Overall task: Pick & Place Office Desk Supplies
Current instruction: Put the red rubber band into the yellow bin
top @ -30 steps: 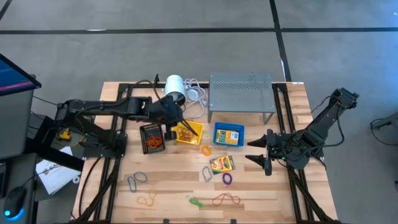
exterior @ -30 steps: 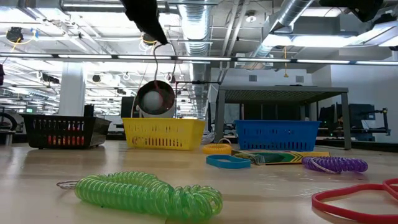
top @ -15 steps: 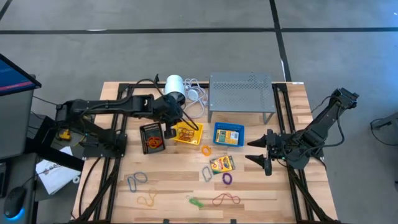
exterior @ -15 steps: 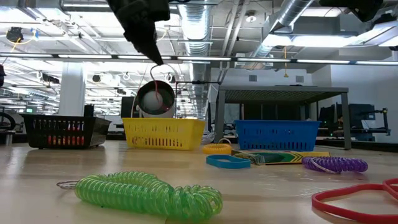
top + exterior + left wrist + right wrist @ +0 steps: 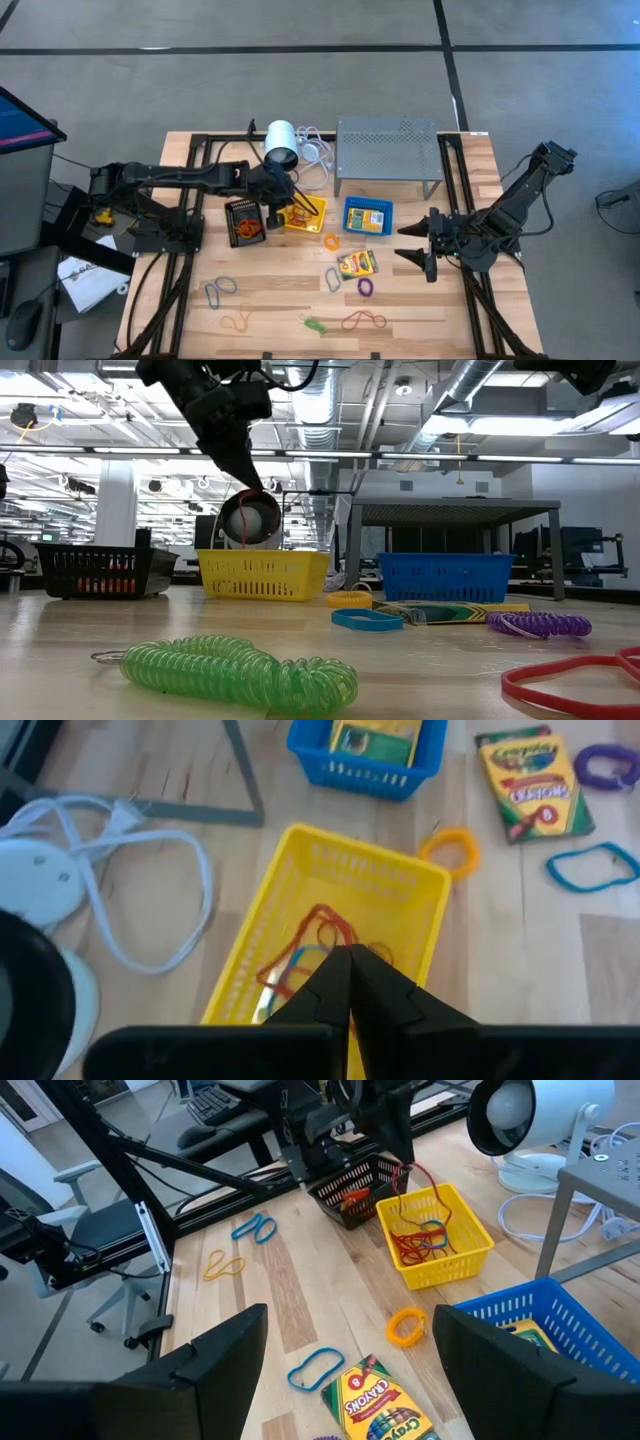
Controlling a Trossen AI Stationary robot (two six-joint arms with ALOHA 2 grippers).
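Observation:
My left gripper [image 5: 248,484] is shut on a red rubber band [image 5: 246,518] above the yellow tray [image 5: 303,213], which holds several coloured bands [image 5: 318,935]. My right gripper [image 5: 420,245] waits open over the table's right side, with nothing between its fingers [image 5: 220,1360]. A crayon box [image 5: 357,263] lies flat on the table, and another lies in the blue tray [image 5: 368,216]. Loose bands lie on the near half of the table: blue [image 5: 220,290], yellow [image 5: 237,321], a green coil [image 5: 315,324], red [image 5: 363,320] and purple [image 5: 365,287]. An orange ring [image 5: 331,241] lies beside the yellow tray. My left gripper pinches the top of the red band's loop [image 5: 250,496] between its two fingertips. The fingers slant down, coming from the table's left side. The band hangs slack below them as an open loop, and its lower end [image 5: 408,1228] reaches down into the yellow tray.
A black tray [image 5: 245,222] stands left of the yellow one. At the far edge are a white cylinder [image 5: 281,143] with a white cable [image 5: 315,165] and a grey perforated rack [image 5: 388,150]. Dark frame rails [image 5: 455,190] run along both sides of the table.
My left gripper has sunk toward the yellow tray, staying shut on the red band. The band has come down with it, still hanging as a loop, and now hangs just over the tray.

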